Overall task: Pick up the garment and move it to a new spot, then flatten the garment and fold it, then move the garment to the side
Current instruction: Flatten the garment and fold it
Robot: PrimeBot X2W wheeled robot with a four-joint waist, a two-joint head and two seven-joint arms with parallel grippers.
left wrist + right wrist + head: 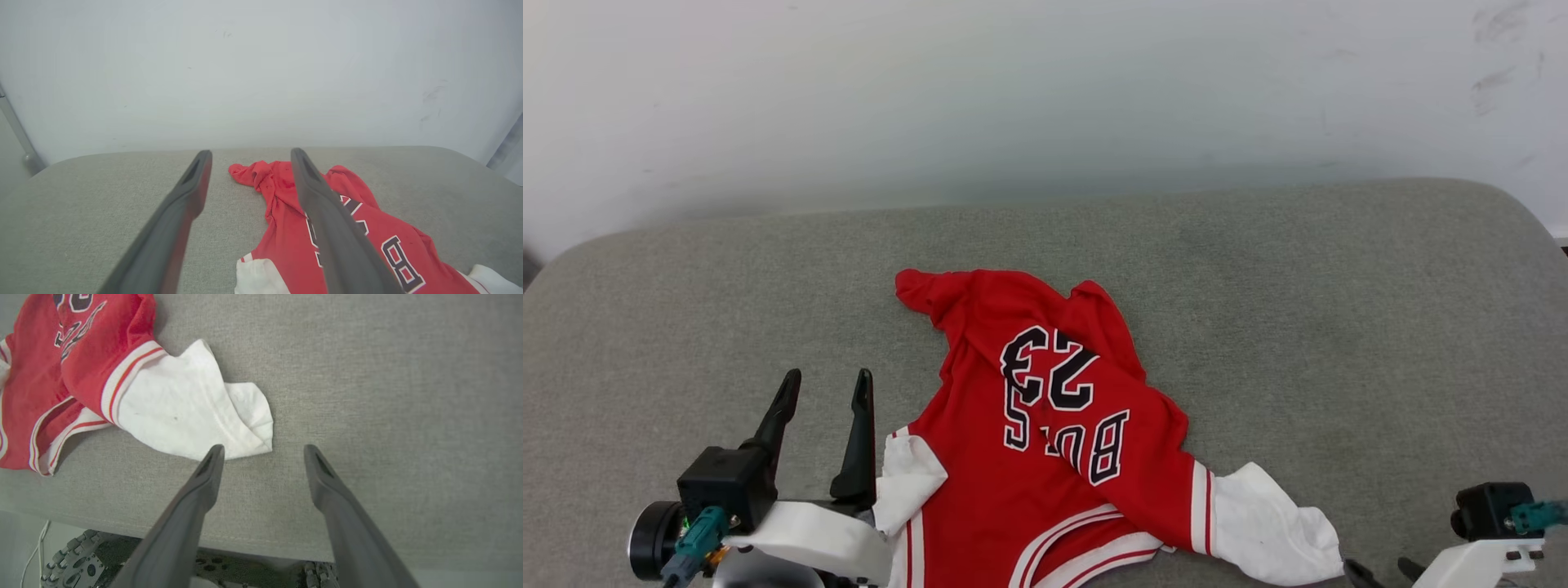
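- Red and rumpled, the garment (1045, 457) lies on the grey cloth-covered desk (1339, 327), about midway across it and close to the near edge.
- Its body is bunched and creased. One red corner reaches away toward the pale wall (1013, 98), and a fold of red lies slantwise over the middle.
- A black print (1062, 400) edged in white, the figures 23 and some letters partly lost in the fold, reads upside down in the head view.
- The striped collar (1094, 547) is at the near edge of the garment, its red and white bands curving.
- One white sleeve (907, 474) is crumpled on the robot's left side of the shirt. The other white sleeve (1274, 531) spreads out flat on the robot's right, joined to the red by a striped band.
- The left pincer (825, 388) stands with its two dark fingers spread wide, and nothing is between them. Its inner finger is just beside the left sleeve. I cannot tell whether it touches the cloth.
- In the left wrist view those fingers point toward the wall, the inner one crossing in front of the red cloth.
- The right pincer (264, 451) is likewise wide apart and has hold of nothing, with bare grey cloth showing between its fingers. One fingertip lines up with the edge of the flat white sleeve. It does not touch the sleeve.
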